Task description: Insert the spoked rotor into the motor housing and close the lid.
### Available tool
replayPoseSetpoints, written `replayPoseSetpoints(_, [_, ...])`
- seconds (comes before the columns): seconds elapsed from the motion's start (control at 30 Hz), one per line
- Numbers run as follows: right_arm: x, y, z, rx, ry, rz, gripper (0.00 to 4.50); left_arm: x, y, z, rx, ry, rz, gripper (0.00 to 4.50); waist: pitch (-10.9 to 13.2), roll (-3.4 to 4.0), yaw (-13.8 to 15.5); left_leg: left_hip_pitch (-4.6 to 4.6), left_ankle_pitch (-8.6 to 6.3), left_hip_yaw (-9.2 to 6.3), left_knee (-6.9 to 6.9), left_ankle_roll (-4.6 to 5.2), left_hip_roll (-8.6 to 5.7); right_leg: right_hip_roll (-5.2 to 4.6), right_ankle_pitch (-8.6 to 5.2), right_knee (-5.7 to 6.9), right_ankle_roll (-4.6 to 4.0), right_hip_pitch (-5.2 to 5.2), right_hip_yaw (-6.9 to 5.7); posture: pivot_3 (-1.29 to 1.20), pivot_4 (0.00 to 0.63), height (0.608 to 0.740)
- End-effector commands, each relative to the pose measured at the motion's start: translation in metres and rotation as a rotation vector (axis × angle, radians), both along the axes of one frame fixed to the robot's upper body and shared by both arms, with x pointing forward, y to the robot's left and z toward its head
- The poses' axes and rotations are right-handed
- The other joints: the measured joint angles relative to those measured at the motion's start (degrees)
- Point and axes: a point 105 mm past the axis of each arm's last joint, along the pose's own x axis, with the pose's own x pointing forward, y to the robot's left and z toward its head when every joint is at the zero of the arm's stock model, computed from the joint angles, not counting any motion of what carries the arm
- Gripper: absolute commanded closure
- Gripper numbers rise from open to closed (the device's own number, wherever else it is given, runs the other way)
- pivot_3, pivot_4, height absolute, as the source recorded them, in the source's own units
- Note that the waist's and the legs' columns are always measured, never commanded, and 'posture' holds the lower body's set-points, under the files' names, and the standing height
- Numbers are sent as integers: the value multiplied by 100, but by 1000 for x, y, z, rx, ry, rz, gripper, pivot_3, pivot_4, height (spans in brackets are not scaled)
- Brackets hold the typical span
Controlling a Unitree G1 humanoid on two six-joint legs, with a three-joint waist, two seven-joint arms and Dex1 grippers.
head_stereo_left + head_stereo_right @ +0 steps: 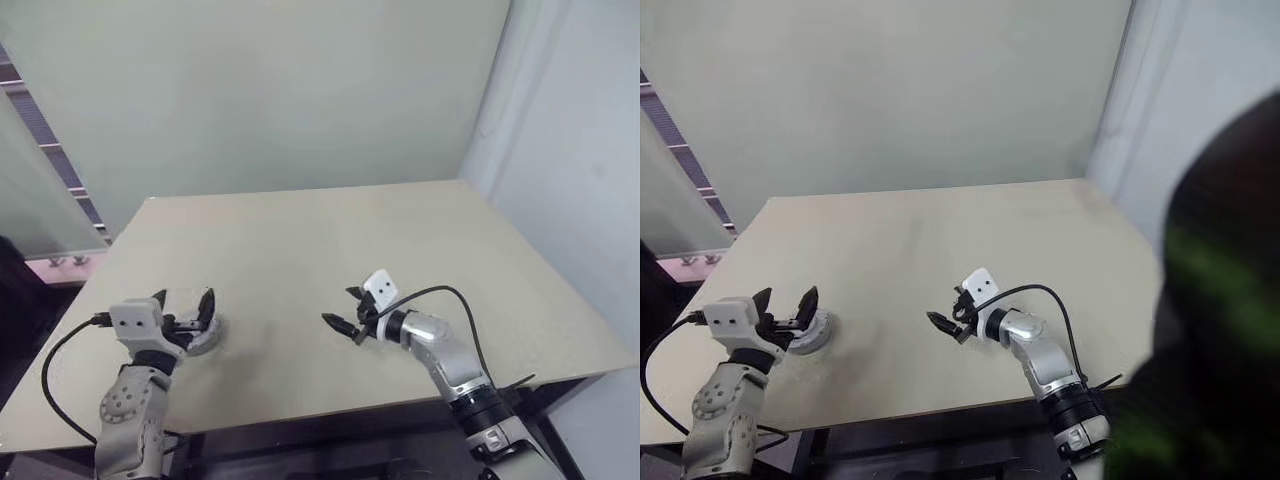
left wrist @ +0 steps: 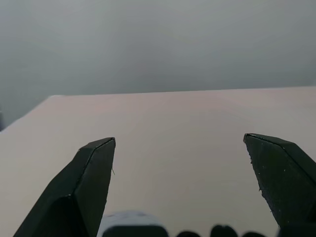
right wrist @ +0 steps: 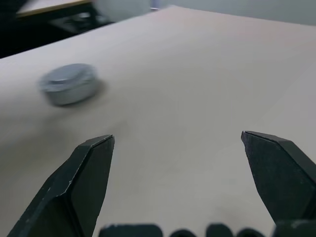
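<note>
Left gripper (image 1: 185, 303) raised just above the grey round motor housing (image 3: 68, 84), 2 black fingers (image 2: 86, 185) spread wide, holding nothing, touching nothing. Housing resting on the beige counter (image 1: 330, 235) near its left front edge, grey lid (image 3: 64, 75) seated on top, closed. Right gripper (image 1: 345, 312) near the counter's middle front, well apart from the housing, aimed toward it, 2 fingers (image 3: 84, 180) also spread wide and empty, above bare counter. No readable labels or writing anywhere.
</note>
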Motion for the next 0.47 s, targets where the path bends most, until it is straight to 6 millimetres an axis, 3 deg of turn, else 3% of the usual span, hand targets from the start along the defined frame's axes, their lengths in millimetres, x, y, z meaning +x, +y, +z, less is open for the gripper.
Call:
replayPoseSetpoints(0.03, [17,-34,13,2,-31,-172,0,-5,-30,9,26,1,-132,44,1,1,1,0,0,0,-1,0,0,0,0,0,0,0,0,0,0,740])
replayPoseSetpoints(0.17, [18,-66,11,-23,-26,-302,0,-19,-57,-4,52,98,-296,44,1,2,-4,0,-1,0,-12,1,0,0,-2,-1,0,-4,1,0,0,740])
replayPoseSetpoints(0.27, [13,-80,9,-39,-15,-342,0,-23,-66,-9,66,138,-365,44,5,8,-4,0,-1,3,-24,2,3,1,-3,-1,-1,-11,0,0,0,740])
replayPoseSetpoints(0.47, [4,-84,4,-55,4,-342,0,-16,-72,-8,73,158,-417,44,10,16,-17,6,-1,17,-25,2,13,3,-4,-2,-1,-12,-1,0,0,740])
